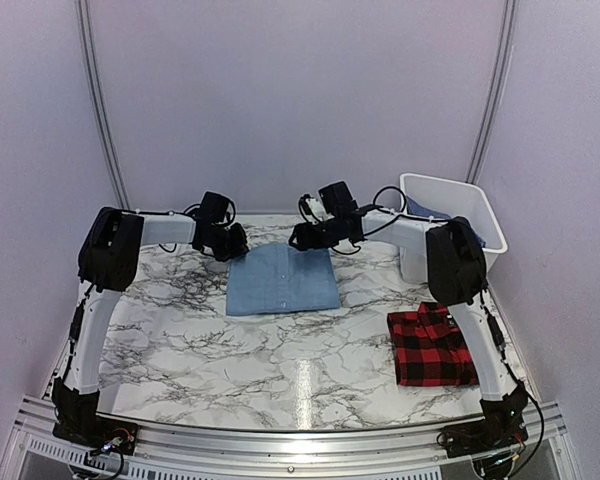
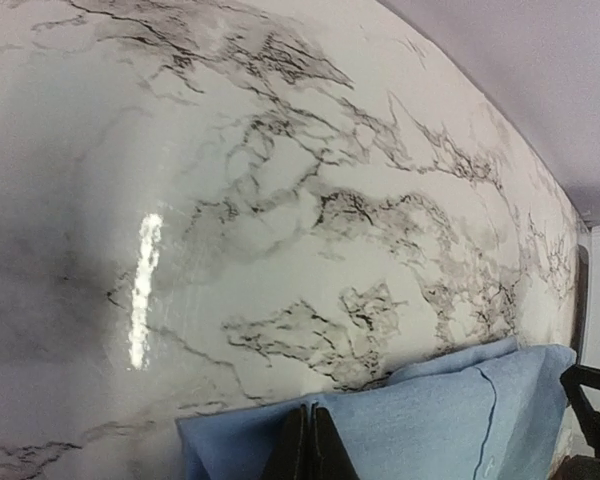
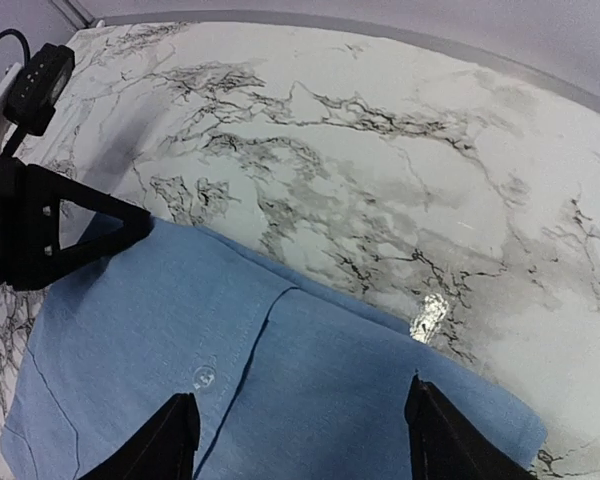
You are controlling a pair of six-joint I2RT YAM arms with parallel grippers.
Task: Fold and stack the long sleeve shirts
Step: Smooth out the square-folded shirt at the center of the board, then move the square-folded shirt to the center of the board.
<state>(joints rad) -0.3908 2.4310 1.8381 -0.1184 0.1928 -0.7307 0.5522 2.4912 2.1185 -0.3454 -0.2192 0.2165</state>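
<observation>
The light blue shirt [image 1: 281, 279] lies folded into a rectangle at the middle of the marble table. My left gripper [image 1: 236, 243] is at its far left corner. In the left wrist view the jaws [image 2: 311, 440] are pressed together at the edge of the blue cloth [image 2: 430, 420], apparently pinching it. My right gripper [image 1: 302, 238] is at the middle of the shirt's far edge. It is open and empty, its fingers [image 3: 305, 440] spread just above the blue cloth [image 3: 310, 360]. The red-and-black plaid shirt [image 1: 430, 346] lies folded at the near right. A darker blue cloth [image 1: 432, 212] shows inside the bin.
A white plastic bin [image 1: 458, 203] stands at the far right, behind the right arm. The left gripper's black body [image 3: 40, 225] shows at the left of the right wrist view. Curved white walls close the table at the back and sides.
</observation>
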